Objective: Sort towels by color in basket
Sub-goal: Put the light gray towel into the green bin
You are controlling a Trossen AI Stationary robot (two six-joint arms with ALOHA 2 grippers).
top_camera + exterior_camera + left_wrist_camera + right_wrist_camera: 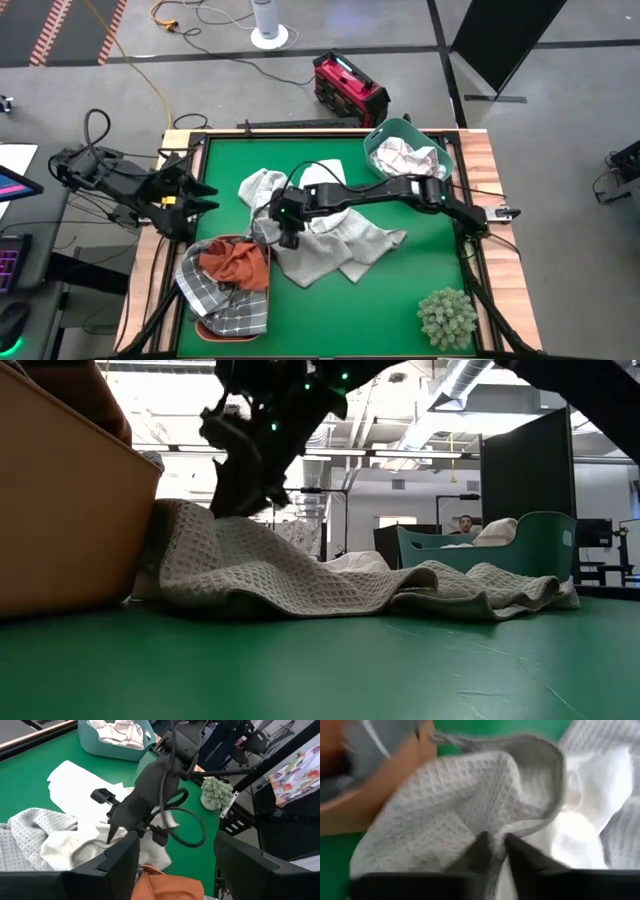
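Two grippers: right gripper [493, 842] pinching fold of grey waffle towel [455, 800] on green surface [420, 280], orange basket [205, 328] just beside it. Left gripper [200, 197] fingers apart, empty, well clear of towel.

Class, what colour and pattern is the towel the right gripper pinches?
Plain grey waffle-weave towel, clearest in the right wrist view.

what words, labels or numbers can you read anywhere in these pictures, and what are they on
None can be read.
The red box on the floor beyond the table: if it bears a label, it is too small to read.
The towels and both baskets show no writing.
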